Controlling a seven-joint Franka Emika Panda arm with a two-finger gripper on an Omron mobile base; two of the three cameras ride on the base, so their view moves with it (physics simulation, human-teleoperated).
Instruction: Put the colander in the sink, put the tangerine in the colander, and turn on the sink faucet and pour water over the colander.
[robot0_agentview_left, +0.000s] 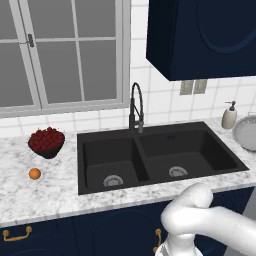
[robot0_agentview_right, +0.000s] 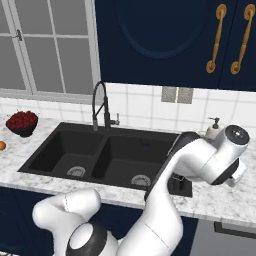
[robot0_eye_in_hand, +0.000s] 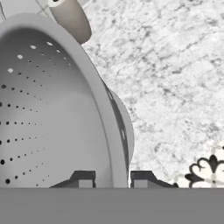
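Although no brand, label or readable writing shows anywhere, the marble counter (robot0_agentview_left: 55, 192) carries everything in plain order. The black double-basin sink (robot0_agentview_left: 157, 155) sits sunk in it, both basins bare down to their silver drains, with the coiled black faucet (robot0_agentview_left: 135, 107) standing at its back rim. The colander (robot0_agentview_left: 246, 132) rests on the counter well to the right of the sink, cut off by the left base view's right edge; in the right base view the arm hides it. In the hand view its perforated wall (robot0_eye_in_hand: 48, 113) looms close, and the gripper (robot0_eye_in_hand: 112, 179) straddles its rim, one tip inside the bowl and one outside, spread and not visibly pressing the metal. The beige soap dispenser (robot0_agentview_left: 229, 115) stands just behind the colander. Left of the sink sit the berry bowl (robot0_agentview_left: 46, 142) and, nearer the front edge, the tangerine (robot0_agentview_left: 34, 173).
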